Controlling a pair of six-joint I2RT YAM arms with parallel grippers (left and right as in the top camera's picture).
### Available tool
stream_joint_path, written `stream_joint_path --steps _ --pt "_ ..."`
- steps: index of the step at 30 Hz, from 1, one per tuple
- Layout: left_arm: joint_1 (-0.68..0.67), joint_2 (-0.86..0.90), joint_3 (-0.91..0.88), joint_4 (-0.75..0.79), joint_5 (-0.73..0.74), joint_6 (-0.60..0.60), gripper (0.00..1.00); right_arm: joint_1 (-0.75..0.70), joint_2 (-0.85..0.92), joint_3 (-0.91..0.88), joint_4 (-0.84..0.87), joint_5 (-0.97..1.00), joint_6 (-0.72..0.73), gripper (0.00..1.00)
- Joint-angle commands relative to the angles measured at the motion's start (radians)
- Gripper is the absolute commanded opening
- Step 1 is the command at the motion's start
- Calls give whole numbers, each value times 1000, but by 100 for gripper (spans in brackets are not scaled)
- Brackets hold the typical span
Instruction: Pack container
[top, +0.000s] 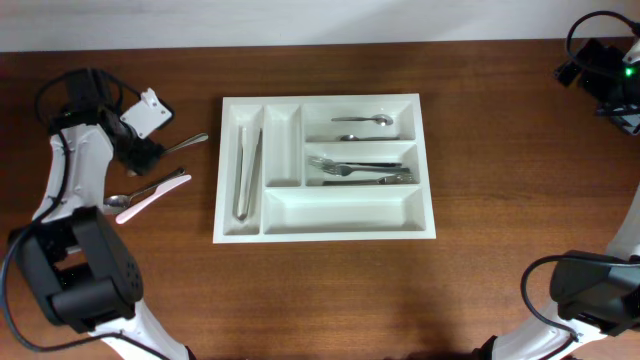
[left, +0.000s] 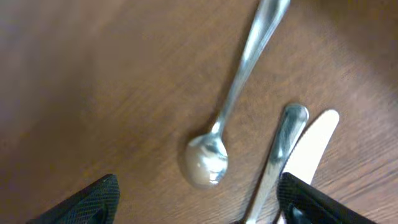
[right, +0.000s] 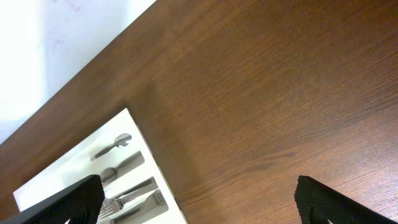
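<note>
The white cutlery tray (top: 330, 235) lies mid-table. Its left upright compartment holds metal tongs (top: 246, 170); the top long one holds spoons (top: 362, 121); the middle one holds forks (top: 360, 170); the bottom one is bare. My left gripper (top: 140, 152) hovers open left of the tray over loose cutlery. In the left wrist view a metal spoon (left: 231, 109) lies between the open fingers (left: 199, 211), with a second metal handle (left: 281, 152) and a white plastic knife (left: 312, 146) beside it. My right gripper (top: 590, 68) is open and empty at the far right corner.
On the table left of the tray lie a spoon (top: 187, 144), another spoon (top: 148, 189) and the white knife (top: 152, 201). The right wrist view shows the tray's corner (right: 158, 174) at the lower left, bare wood elsewhere and the far table edge (right: 93, 81).
</note>
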Motion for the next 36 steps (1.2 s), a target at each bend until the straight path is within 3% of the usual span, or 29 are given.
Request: stream_joint_path --steps 1,5,9,12,21,25,27,36 --pt "5 9 19 -13 -12 -118 99 -8 2 -1 0 13 2 99" --pt "-3 5 19 -17 -14 -246 99 -8 2 -1 0 13 2 99" --pt "-8 9 21 -26 -47 -244 99 -8 2 -1 0 13 2 99" --pt "2 40 60 -87 -47 -179 100 -8 2 -1 0 13 2 99" --pt "33 307 399 -391 -43 -73 100 -8 2 -1 0 13 2 99" --pt "31 357 429 -356 -42 74 89 -8 2 -1 0 13 2 99" --pt "27 359 429 -328 -42 145 76 -8 2 -1 0 13 2 99" --pt "-13 360 429 -215 -43 254 78 -8 2 -1 0 13 2 99"
